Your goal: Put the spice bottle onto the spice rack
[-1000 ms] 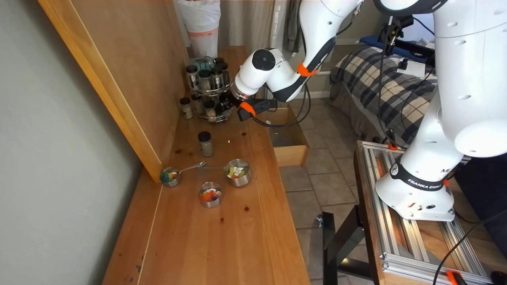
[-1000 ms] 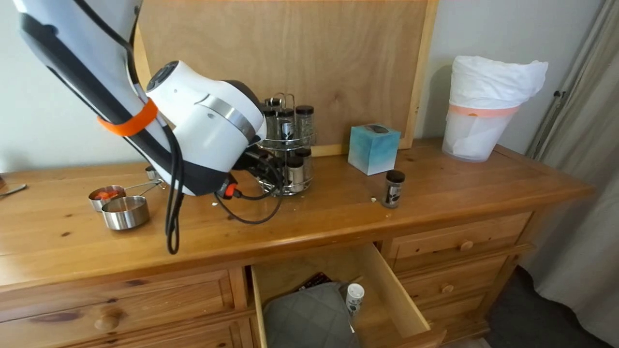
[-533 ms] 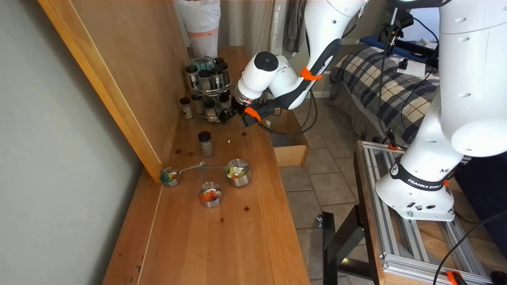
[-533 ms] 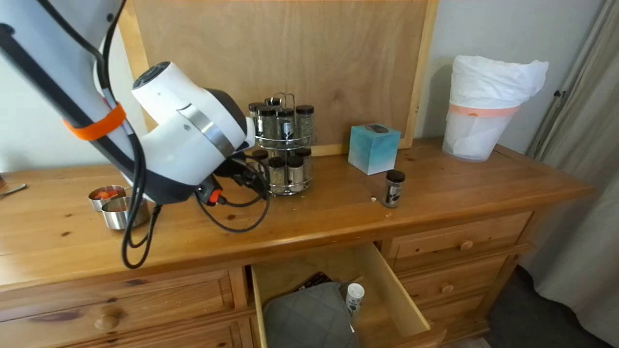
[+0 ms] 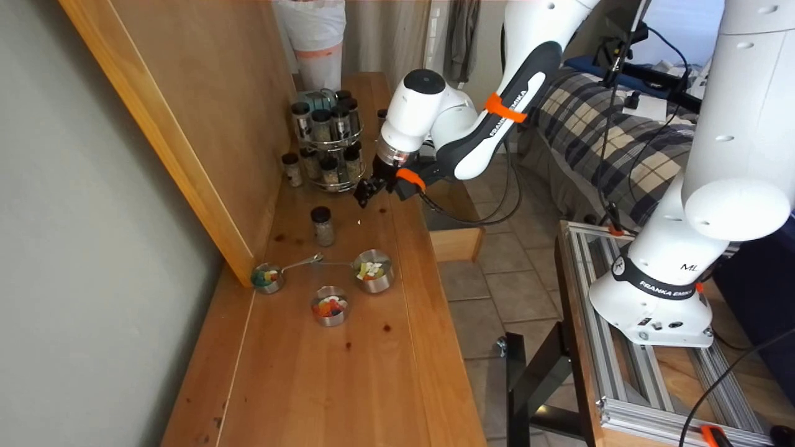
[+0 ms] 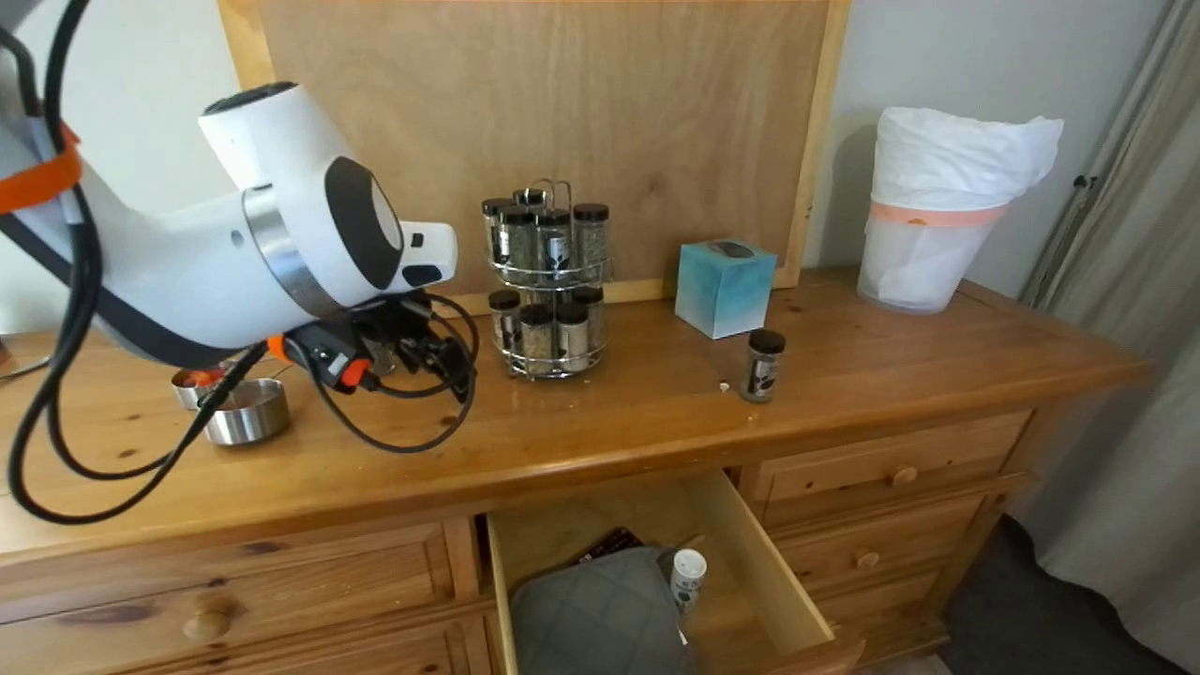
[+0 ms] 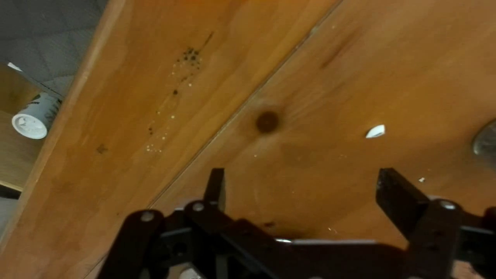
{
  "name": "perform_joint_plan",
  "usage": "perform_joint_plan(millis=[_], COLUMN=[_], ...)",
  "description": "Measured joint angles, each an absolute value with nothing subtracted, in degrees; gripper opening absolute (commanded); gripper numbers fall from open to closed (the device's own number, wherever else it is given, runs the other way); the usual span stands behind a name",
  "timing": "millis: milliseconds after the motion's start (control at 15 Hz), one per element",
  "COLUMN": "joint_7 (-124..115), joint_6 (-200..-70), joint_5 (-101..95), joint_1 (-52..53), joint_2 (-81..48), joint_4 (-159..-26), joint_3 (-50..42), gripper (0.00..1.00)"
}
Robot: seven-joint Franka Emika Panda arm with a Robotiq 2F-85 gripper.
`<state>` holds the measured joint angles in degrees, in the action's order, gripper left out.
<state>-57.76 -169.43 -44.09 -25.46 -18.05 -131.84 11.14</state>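
Observation:
The spice rack point(image 5: 330, 147) is a round two-tier wire stand ringed with dark-capped jars on both tiers; it also shows here point(image 6: 553, 284). Loose clear glass spice bottles with dark caps stand upright on the dresser top: one in front of the rack point(image 5: 323, 232), one beside it near the back board point(image 5: 292, 174), one near the tissue box point(image 6: 760, 375). Which one the task names, I cannot tell. My gripper point(image 5: 364, 192) is apart from the rack, low over the dresser top. In the wrist view its fingers point(image 7: 300, 186) are wide apart with only bare wood between them.
Metal measuring cups point(image 5: 372, 273) with colored pieces stand nearby. A drawer point(image 6: 750, 572) is open with a grey pad point(image 6: 600, 609) and a white jar point(image 6: 687, 574) in it. A tissue box point(image 6: 722, 292) and a white bin point(image 6: 923, 253) stand beyond the rack. A cable loop hangs by the gripper.
My gripper has drawn back from the rack's lower tier, away from it and toward the measuring-cup side. Lower-tier jars that the arm covered now show. The loose bottles have not moved.

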Motion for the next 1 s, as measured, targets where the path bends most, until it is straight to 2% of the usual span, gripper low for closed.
perform_joint_plan(millis=[667, 800, 1000], joint_7=[-14.63, -6.07, 1.78], joint_6=[-156.92, -152.41, -144.83], joint_5=[-1.96, 6.04, 10.15], joint_1=[-48.19, -47.43, -35.74], joint_2=[-3.8, 0.41, 7.91], joint_4=[-135.95, -135.75, -136.01], joint_3=[38.15, 36.67, 22.39], gripper=[1.0, 1.0, 1.0])
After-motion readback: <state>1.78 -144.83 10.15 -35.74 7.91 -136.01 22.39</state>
